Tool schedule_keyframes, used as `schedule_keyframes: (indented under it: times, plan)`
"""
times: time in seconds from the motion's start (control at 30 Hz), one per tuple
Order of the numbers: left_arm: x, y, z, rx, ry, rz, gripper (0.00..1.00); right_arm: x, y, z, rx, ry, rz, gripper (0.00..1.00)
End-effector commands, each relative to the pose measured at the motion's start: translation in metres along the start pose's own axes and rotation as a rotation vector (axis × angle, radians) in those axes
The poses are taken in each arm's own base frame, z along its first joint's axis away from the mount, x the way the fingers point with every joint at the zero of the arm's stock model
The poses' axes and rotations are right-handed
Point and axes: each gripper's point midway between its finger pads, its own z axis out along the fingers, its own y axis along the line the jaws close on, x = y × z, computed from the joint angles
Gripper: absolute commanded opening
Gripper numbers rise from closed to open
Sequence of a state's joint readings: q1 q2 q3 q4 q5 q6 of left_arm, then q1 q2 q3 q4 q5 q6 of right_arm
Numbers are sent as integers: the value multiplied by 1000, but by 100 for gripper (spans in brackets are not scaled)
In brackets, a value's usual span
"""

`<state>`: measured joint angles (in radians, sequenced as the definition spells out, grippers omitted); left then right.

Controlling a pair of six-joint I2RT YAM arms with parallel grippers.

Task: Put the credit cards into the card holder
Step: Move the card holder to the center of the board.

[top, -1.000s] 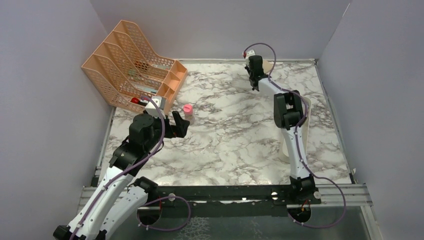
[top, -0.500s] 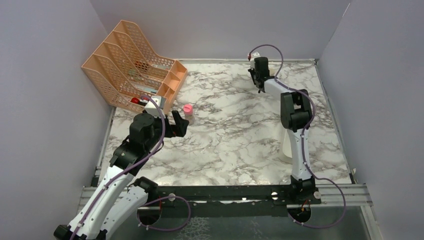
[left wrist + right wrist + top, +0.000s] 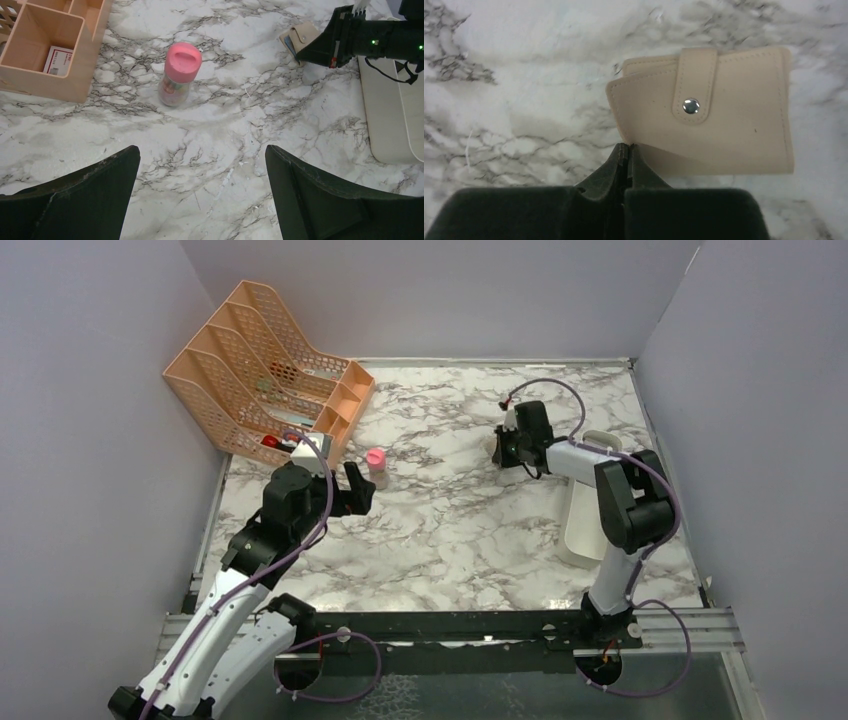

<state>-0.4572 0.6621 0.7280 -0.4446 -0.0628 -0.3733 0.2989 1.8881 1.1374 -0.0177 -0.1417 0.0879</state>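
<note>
The bench (image 3: 440, 520) looked like smooth marble, white with grey veins, and a little shiny. The card holder (image 3: 724, 130) looked like soft tan leather, matt, with neat stitches along its edges and a shiny round metal snap (image 3: 691, 106) on its tab. The right hand (image 3: 628, 147) was black, dull and smooth, like hard plastic. The left hand (image 3: 201, 152) was black too, with pale scuffs on its edges. The rack (image 3: 240, 370) was peach plastic full of little holes. The small bottle (image 3: 175, 90) had a see-through body and a smooth pink plastic lid (image 3: 183, 55). The long tray (image 3: 390, 125) was plain creamy-white plastic, smooth.
</note>
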Motion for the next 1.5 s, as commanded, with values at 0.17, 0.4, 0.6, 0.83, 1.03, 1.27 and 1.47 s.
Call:
schedule_keyframes:
  times: [0.17,0.4,0.6,0.83,1.03,1.27,1.47]
  plan:
    - [-6,-2,-3,8,-15,-3,98,85,85,-65,-62,202,146,1]
    - [-6,-2,-4,13,-20,-4,98,129,145,-95,-137,267,254,5]
    - [-3,-2,-2,12,-8,-3,98,110,165,-107,-201,210,184,33]
    - [-1,-2,-1,15,5,-4,98,82,123,-104,31,141,21,41]
    - [-1,-2,-1,15,3,-4,98,90,109,-92,115,189,-19,40]
    - [-1,-2,-1,13,5,-4,98,106,100,-86,168,245,-19,41]
    - [1,-3,1,17,14,-3,98,121,99,-81,165,287,-14,42]
